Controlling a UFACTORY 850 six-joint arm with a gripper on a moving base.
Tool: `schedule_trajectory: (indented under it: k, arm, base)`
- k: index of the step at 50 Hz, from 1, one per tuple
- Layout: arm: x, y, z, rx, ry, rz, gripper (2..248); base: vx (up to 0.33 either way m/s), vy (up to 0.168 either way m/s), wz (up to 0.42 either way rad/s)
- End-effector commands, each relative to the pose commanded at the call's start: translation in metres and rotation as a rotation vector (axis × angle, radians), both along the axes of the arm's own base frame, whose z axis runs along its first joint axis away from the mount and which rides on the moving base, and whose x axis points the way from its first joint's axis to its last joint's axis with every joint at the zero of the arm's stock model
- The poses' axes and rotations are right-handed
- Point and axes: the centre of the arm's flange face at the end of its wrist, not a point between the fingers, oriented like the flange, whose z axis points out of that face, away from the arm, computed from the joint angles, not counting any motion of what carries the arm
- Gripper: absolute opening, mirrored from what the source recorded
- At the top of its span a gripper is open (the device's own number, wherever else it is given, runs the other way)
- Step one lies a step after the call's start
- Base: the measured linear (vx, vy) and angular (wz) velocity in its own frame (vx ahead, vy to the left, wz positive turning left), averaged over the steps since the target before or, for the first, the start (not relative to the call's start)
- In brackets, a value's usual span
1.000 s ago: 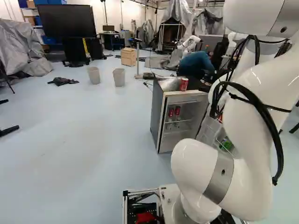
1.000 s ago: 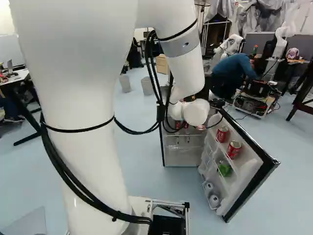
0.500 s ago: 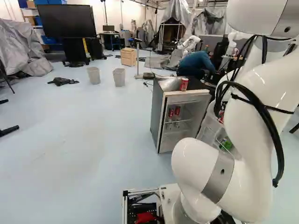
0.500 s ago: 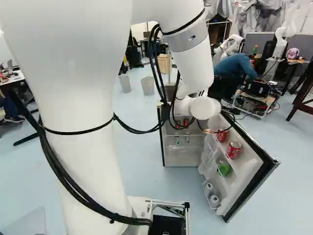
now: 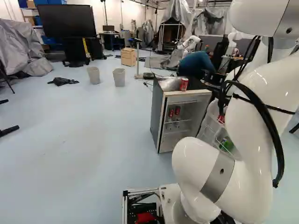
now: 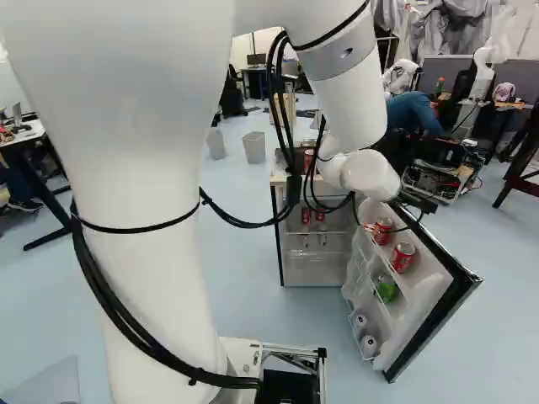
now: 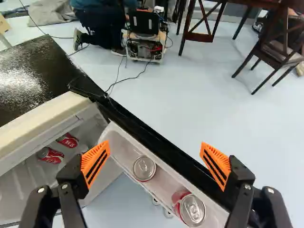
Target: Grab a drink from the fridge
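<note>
pincer (image 6: pixel 418 202) gapes wide (pads (image 7: pixel 96 160) well apart), facing two cans (image 7: pixel 144 168).

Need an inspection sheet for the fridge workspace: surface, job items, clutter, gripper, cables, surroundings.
Surface: dark fridge top, glossy; red can standing on it.
Job items: fridge door open; two red cans inside, two door-shelf cans.
Clutter: two bins, dark cloth on floor.
Gripper: gripper open, holding nothing, facing the door shelf.
Cables: black arm cables looping outward; thin cable on floor.
Surroundings: another robot, wooden chair.
</note>
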Motion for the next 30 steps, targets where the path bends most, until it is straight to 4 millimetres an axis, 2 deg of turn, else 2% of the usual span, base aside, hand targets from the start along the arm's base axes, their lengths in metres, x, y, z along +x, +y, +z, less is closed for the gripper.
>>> schedule_trajectory:
  k: [30]
  arm:
    - [-0.002,-0.049,0.025,0.087,-0.058,-0.221,247]
  base:
    - [0.0,0.0,0.0]
